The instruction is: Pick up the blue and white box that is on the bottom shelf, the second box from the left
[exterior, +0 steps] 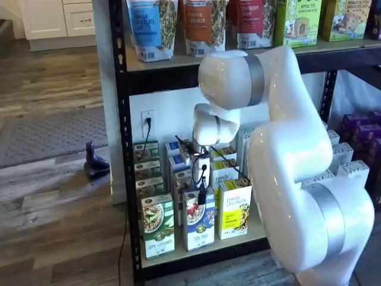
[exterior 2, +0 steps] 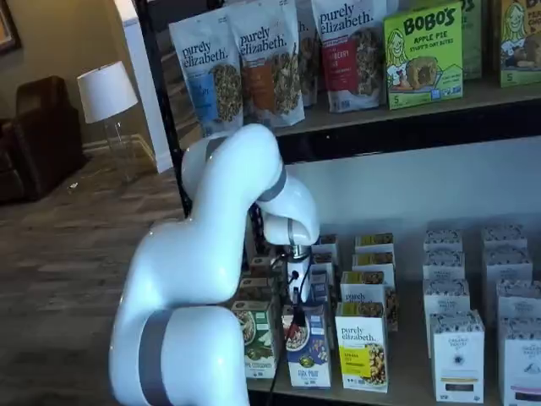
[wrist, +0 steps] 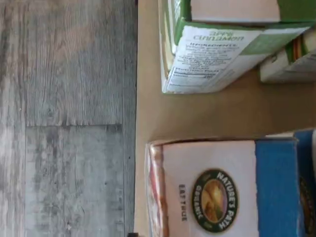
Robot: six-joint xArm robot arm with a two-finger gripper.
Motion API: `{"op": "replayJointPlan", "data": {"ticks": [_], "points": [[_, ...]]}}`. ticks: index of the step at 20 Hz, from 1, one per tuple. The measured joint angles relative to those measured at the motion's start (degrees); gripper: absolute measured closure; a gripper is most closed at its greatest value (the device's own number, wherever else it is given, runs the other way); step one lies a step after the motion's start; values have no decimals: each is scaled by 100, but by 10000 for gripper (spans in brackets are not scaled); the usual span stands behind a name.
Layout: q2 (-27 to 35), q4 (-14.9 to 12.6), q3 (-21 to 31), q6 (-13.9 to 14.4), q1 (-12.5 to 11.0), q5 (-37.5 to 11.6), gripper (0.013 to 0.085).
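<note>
The blue and white box [exterior: 199, 227] stands upright at the front of the bottom shelf [exterior: 178, 252], between a green-and-white box [exterior: 158, 225] and a yellow box [exterior: 235, 215]. It also shows in a shelf view [exterior 2: 307, 348]. The wrist view shows its white and blue top [wrist: 222, 190] close below the camera. My gripper [exterior: 202, 194] hangs just above the box's top, its white body above black fingers. It also shows in a shelf view [exterior 2: 297, 293]. No gap between the fingers shows, and no box is in them.
More rows of the same boxes stand behind the front ones. White boxes [exterior 2: 456, 355] fill the shelf's right side. Bags and boxes stand on the upper shelf [exterior: 208, 56]. The green box's side [wrist: 212, 61] and the wood floor [wrist: 64, 118] show in the wrist view.
</note>
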Motion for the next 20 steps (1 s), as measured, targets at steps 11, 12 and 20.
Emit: {"op": "replayJointPlan", "data": {"ticks": [11,12,20], "points": [[132,-492,-74,457,59,55,130],[133,-530,-61,491,63,50,130],[133,-773,147,724,94,-79,130]]}}
